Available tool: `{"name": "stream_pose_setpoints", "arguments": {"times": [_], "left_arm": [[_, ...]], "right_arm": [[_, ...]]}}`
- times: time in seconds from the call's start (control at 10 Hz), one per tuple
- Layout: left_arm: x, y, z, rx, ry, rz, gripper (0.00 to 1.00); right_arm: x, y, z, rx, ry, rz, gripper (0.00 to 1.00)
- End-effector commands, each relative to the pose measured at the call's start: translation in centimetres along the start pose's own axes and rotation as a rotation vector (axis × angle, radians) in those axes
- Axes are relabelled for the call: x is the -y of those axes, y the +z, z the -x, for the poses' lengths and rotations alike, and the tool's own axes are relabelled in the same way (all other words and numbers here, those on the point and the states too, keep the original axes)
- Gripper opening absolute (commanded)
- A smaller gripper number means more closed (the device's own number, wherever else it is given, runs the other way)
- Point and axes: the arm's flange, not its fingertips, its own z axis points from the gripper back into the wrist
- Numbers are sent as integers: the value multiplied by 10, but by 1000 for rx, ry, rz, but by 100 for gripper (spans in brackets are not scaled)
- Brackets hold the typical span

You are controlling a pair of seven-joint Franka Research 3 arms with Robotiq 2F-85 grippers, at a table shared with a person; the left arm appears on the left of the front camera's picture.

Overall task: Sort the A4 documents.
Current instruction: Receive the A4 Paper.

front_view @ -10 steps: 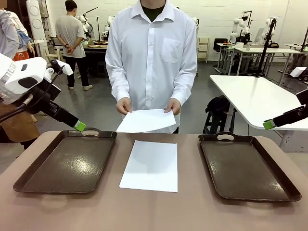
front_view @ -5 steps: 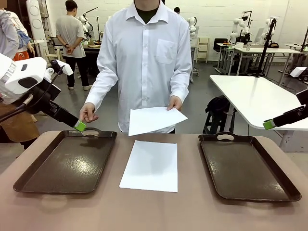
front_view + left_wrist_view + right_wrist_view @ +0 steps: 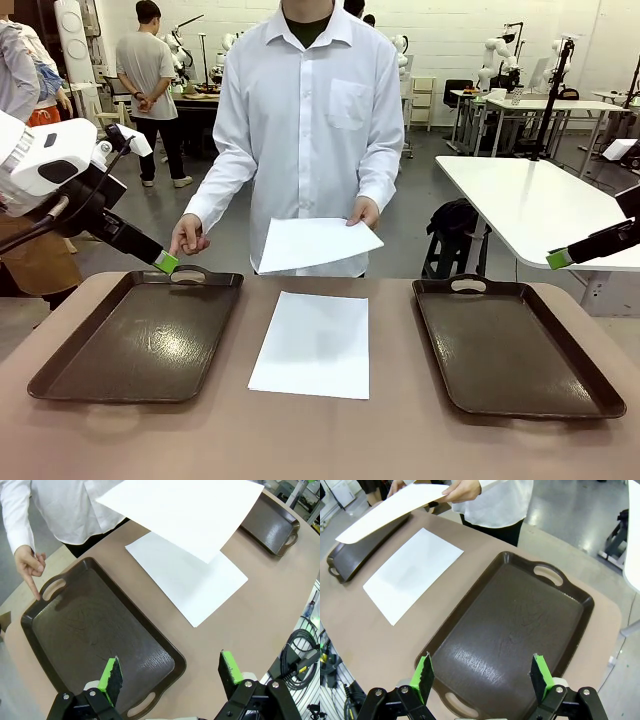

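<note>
One A4 document [image 3: 312, 343] lies flat on the table between two dark brown trays. It also appears in the wrist views [image 3: 187, 577] [image 3: 412, 572]. A person at the far side holds a second sheet [image 3: 315, 243] [image 3: 185, 510] [image 3: 390, 507] in one hand above the table's far edge. The person's other hand [image 3: 188, 238] [image 3: 30, 567] points a finger at the far handle of the left tray [image 3: 140, 340] [image 3: 90, 625]. My left gripper [image 3: 166, 262] [image 3: 170, 672] hovers open above that tray. Over the right tray [image 3: 515, 345] [image 3: 515, 625] my right gripper [image 3: 558, 259] [image 3: 482, 672] stands open and holds nothing.
Both trays are bare inside. A white table [image 3: 530, 200] stands behind on the right. Cables [image 3: 300, 645] hang off the table's near side. Another person stands far back at the left.
The person took one hand off the held sheet and brought it down to the left tray's far handle, pointing. The sheet now hangs from one hand. Neither arm has moved.
</note>
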Motion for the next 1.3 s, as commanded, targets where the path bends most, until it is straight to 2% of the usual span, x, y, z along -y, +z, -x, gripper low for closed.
{"name": "stream_pose_setpoints", "arguments": {"times": [0.0, 0.4, 0.8, 1.2], "left_arm": [[0, -2, -1, 3, 0, 0, 100], [0, 0, 0, 0, 0, 0, 100], [-74, -55, -5, 93, 337, 68, 100], [-126, -106, -16, 284, 590, 279, 100]], "right_arm": [[1, -3, 1, 5, -4, -15, 100], [1, -3, 1, 5, -4, -15, 100], [1, -3, 1, 5, -4, -15, 100], [1, -3, 1, 5, -4, -15, 100]]}}
